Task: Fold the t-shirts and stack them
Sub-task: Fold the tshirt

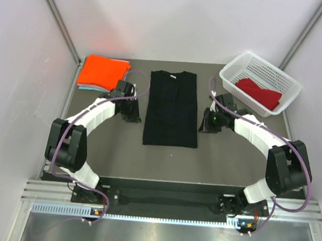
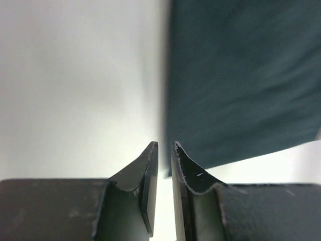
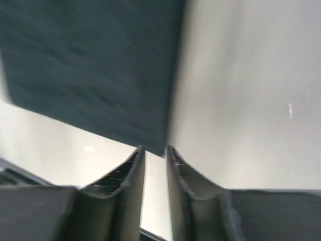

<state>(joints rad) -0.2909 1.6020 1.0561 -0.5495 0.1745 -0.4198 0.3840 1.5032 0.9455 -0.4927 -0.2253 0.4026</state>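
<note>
A: Where are my grippers?
B: I see the left gripper (image 1: 132,117) and right gripper (image 1: 205,125), jaws slightly parted and empty, flanking the black tee (image 1: 172,107).
A: Farther back?
B: Orange tee (image 1: 102,72) back-left; red tee (image 1: 258,93) inside the basket (image 1: 234,71).

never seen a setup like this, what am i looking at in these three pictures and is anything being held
Two robot arms are bolted at a table's near edge. The overhead picture looks down on them; the other two come from cameras on each wrist.

A long folded black t-shirt lies between the left gripper and the right gripper. At back left, a folded bright orange t-shirt sits on a pale teal one. A dark red t-shirt lies in the white plastic mesh basket.

Both grippers' jaws stand slightly apart, with nothing between them.
</note>
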